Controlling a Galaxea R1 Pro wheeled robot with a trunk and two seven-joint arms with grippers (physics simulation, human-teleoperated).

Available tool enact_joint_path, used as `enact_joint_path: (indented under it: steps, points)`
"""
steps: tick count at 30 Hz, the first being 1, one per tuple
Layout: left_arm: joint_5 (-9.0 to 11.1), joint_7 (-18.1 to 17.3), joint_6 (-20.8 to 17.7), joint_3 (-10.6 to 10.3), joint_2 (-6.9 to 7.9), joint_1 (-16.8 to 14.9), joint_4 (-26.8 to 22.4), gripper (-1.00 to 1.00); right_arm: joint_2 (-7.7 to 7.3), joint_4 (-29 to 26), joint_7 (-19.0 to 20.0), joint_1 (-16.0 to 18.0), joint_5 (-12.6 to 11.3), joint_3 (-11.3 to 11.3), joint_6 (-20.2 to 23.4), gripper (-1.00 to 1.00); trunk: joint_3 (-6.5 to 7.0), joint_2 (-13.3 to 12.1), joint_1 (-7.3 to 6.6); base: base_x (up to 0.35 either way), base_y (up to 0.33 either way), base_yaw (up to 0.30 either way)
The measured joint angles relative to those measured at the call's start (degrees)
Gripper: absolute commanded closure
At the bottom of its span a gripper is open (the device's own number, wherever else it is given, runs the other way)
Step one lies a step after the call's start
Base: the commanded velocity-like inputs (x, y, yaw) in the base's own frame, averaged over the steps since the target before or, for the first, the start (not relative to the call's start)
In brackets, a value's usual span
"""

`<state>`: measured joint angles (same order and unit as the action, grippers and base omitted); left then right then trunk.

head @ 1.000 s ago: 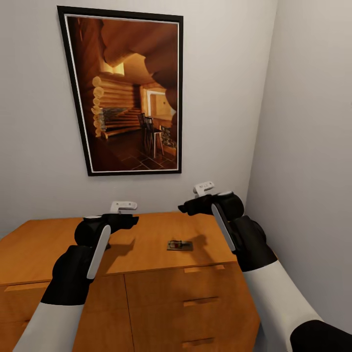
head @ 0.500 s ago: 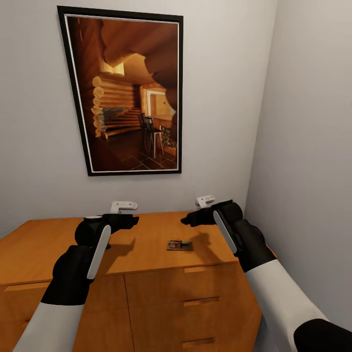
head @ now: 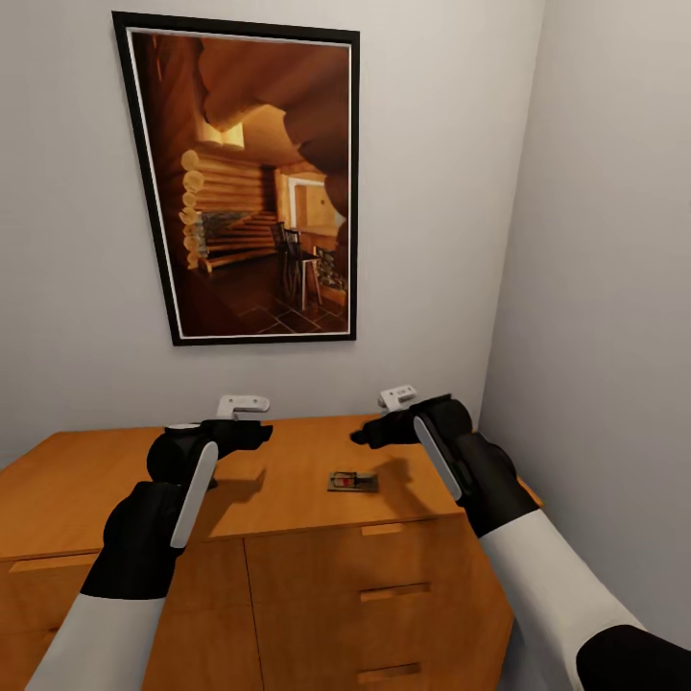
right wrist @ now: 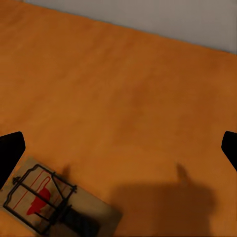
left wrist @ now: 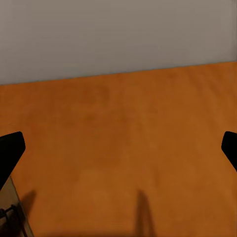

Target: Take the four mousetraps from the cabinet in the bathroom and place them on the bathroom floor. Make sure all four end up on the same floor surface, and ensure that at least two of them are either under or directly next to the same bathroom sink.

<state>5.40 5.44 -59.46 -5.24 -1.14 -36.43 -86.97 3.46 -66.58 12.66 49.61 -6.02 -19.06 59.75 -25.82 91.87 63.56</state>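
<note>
The left gripper (head: 251, 434) hovers over the cabinet (head: 86, 485) top, jaws apart and holding nothing. One mousetrap (head: 352, 481) lies flat on the cabinet top near its front edge. The right gripper (head: 369, 434) hangs just above and behind it, jaws apart, empty. Judged progress: this trap is not yet grasped; floor placement remains.

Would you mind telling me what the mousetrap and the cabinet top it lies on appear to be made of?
The mousetrap looks like a pale tan, matt wooden board carrying a dark wire frame, probably metal, over a red mark. The cabinet top looks like orange-brown wood or veneer with a smooth satin finish: faint even grain and soft shadows, no gloss. As a render, it leaves solid wood or laminate open.
</note>
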Motion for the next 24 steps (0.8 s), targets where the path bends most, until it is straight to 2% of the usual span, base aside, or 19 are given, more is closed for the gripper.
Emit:
enact_joint_path:
  steps: [9,17,24]
  points:
    - [-0.1,0.0,0.0,0.0,0.00,0.0,0.0,-1.00,0.22,-1.6,0.1,0.0,0.0,-0.7,0.0,-1.00,0.00,0.0,0.01,-0.028,0.000,0.000]
    - [-0.1,0.0,-0.1,0.1,0.00,0.0,-0.1,-1.00,0.32,-2.0,0.2,0.0,0.0,-0.8,0.0,-1.00,0.00,0.0,0.02,-0.180,-0.051,0.000]
    - [-0.1,0.0,0.0,0.2,0.00,0.0,0.0,-1.00,0.33,-2.0,0.2,0.0,0.0,-0.8,0.0,-1.00,0.00,0.0,0.01,-0.077,-0.034,0.000]
